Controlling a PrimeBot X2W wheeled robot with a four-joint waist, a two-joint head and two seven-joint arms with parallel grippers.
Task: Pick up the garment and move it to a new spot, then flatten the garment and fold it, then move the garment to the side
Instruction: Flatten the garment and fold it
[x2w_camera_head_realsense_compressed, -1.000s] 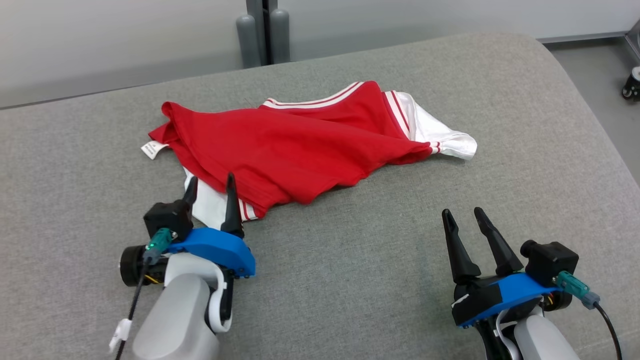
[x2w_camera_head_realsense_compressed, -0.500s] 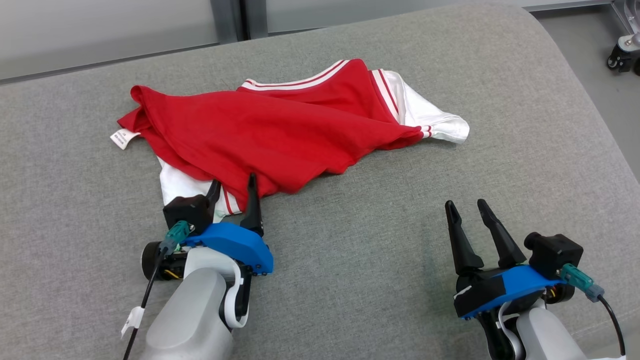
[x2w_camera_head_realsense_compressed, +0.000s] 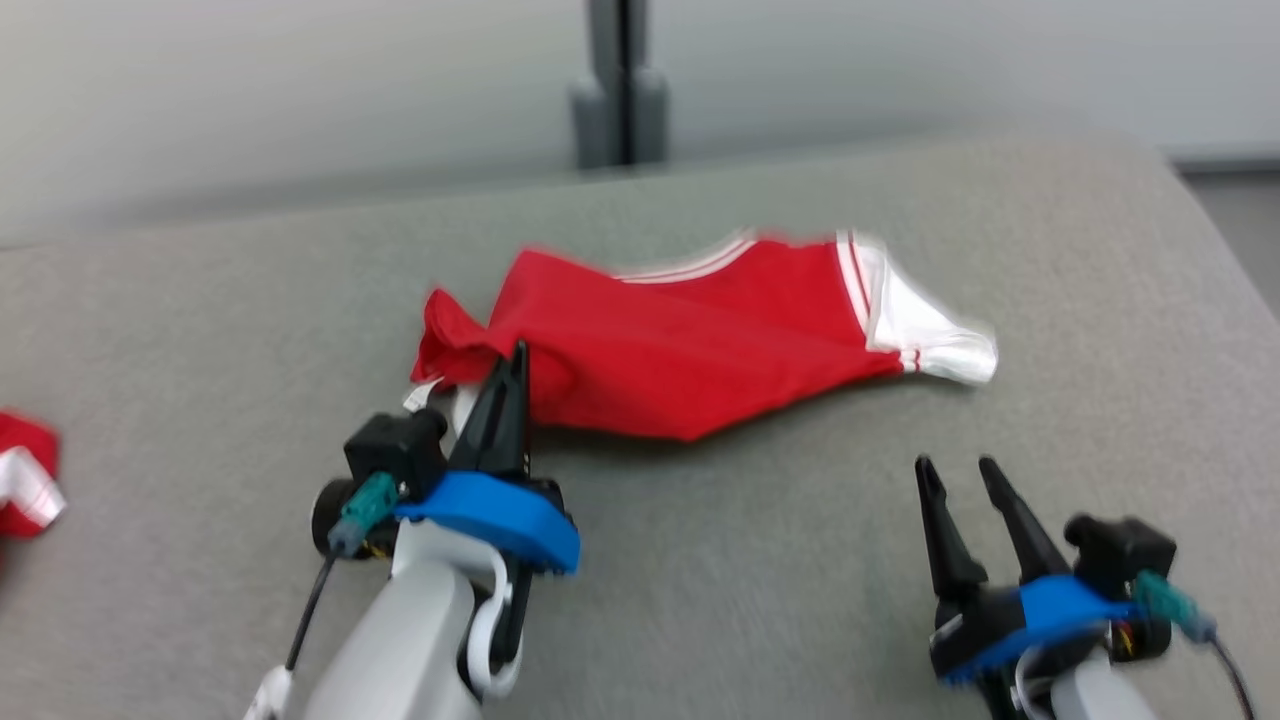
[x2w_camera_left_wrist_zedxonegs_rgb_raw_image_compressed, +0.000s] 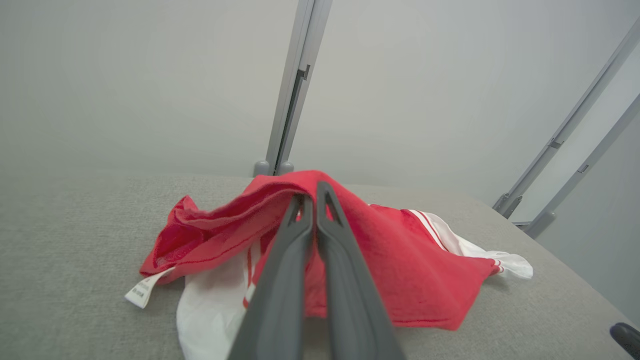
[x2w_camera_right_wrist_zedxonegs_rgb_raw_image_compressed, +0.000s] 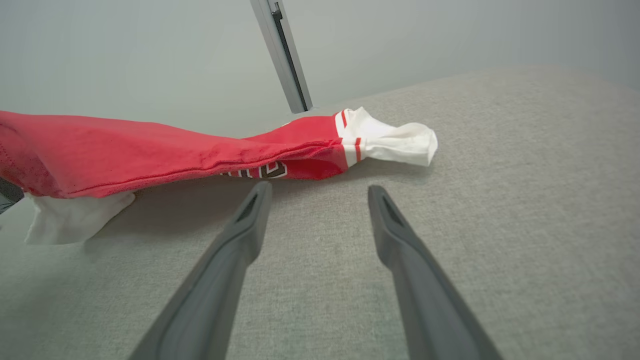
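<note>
Surface (x2w_camera_head_realsense_compressed: 760, 560): a wide grey fabric pad that carries everything; the head view is blurred.
Wall (x2w_camera_head_realsense_compressed: 250, 90): pale grey behind the pad, with a grey post (x2w_camera_head_realsense_compressed: 620, 90) at the pad's far edge.
Garment (x2w_camera_head_realsense_compressed: 700, 340): red with white stripes, mid-pad. Its left end is bunched and raised off the pad, and its right end lies flat.
Left gripper (x2w_camera_head_realsense_compressed: 517, 352): fingers pressed together, pinching the red cloth at the garment's left end; the fabric drapes over the tips.
Right gripper (x2w_camera_head_realsense_compressed: 958, 468): jaws spread and empty, pointing at the garment from the near side, apart from it.
Sleeve (x2w_camera_head_realsense_compressed: 935, 340): white, at the garment's right end, resting on the pad.
Other cloth (x2w_camera_head_realsense_compressed: 25, 475): red and white, at the pad's left edge, well apart from the garment.
Tag (x2w_camera_left_wrist_zedxonegs_rgb_raw_image_compressed: 142, 292): white, hanging from the raised left end.
</note>
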